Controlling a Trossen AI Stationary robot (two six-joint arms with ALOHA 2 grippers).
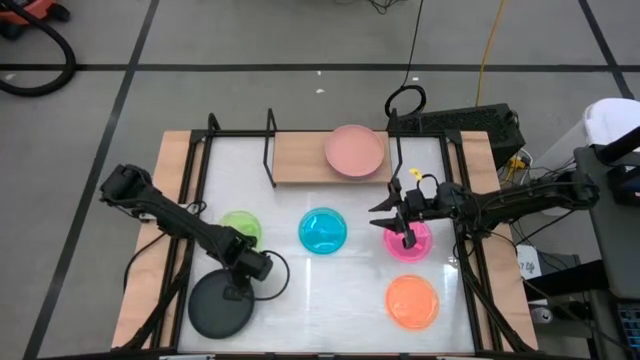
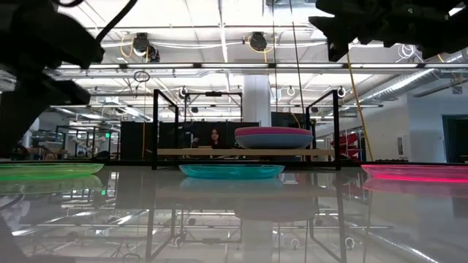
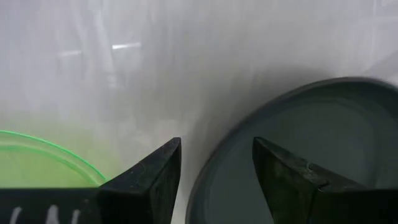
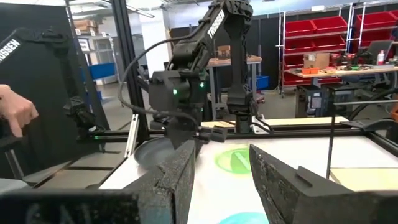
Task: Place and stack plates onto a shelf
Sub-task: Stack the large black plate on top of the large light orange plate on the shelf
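Note:
A salmon plate tops a stack on the right half of the light-wood shelf. The green plate, cyan plate, pink plate, orange plate and black plate lie flat on the white tabletop. My left gripper is open, low at the black plate's far-right rim, with one finger over the plate and one outside it. My right gripper is open and raised over the pink plate. My left gripper stands open astride the black plate's rim, coming down from above. The plate lies flat on the table. Whether either finger touches it, I cannot tell.
Black metal uprights frame the shelf, and its left half is bare wood. Table-frame rails run along both sides. A person's hand shows beyond the table's near side. Bare tabletop lies between the black and orange plates.

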